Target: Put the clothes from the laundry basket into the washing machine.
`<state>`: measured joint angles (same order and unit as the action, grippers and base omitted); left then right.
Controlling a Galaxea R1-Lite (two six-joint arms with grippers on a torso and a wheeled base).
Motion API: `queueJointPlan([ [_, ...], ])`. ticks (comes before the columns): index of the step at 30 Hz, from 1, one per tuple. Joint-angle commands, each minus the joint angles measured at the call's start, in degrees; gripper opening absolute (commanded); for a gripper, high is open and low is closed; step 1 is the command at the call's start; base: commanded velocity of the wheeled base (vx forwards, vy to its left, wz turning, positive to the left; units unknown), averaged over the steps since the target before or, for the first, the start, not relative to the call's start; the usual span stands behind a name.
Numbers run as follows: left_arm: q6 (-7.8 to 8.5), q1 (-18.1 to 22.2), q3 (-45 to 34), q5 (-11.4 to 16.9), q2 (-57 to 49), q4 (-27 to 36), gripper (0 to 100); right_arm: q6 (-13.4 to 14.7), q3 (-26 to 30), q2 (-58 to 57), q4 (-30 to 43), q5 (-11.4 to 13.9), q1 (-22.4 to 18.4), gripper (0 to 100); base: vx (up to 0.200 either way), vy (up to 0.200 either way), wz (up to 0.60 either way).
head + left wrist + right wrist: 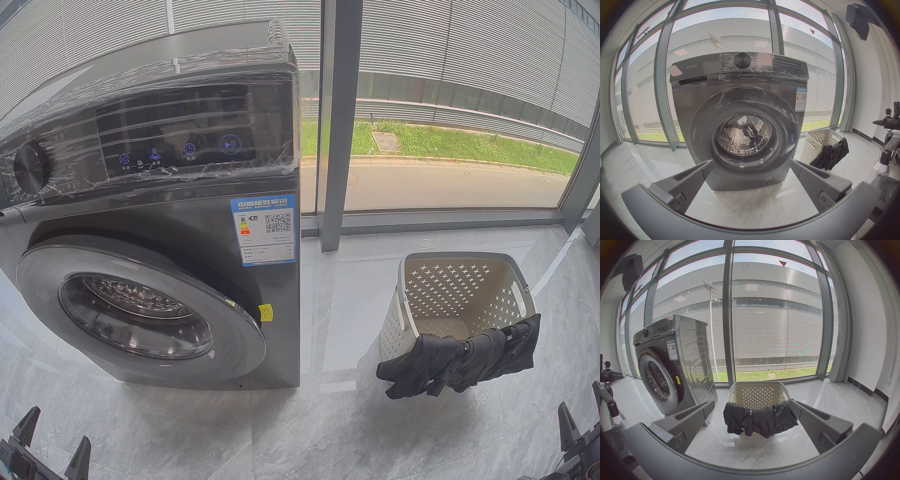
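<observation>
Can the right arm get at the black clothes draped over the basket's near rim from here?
Probably yes: the black clothes hang over the near rim of the cream perforated plastic laundry basket, facing the open right tool, with only grey floor between.

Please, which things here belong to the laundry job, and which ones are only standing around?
For the job:
washing machine, door ajar
laundry basket
black clothes hanging over its near rim
left gripper and right gripper, both open

Not part of it:
window pillar
floor
label on the machine's front
plastic wrap over its control panel
</observation>
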<state>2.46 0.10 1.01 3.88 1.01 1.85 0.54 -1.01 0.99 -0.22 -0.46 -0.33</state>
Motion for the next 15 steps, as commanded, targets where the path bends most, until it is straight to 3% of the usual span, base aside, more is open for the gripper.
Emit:
queueJointPlan([
  [1,0.00,0.0,-1.0,0.0,-1.0,0.0,100,0.0,0.9,-0.9,0.0,0.0,0.0,100,0.000,0.200,0.00],
  [5,0.17,0.0,-1.0,-0.1,-1.0,0.0,100,0.0,0.9,-0.9,0.0,0.0,0.0,100,0.000,0.200,0.00],
  [15,0.17,0.0,-1.0,-0.1,-1.0,0.0,100,0.0,0.9,-0.9,0.0,0.0,-0.1,100,0.000,0.000,0.00],
])
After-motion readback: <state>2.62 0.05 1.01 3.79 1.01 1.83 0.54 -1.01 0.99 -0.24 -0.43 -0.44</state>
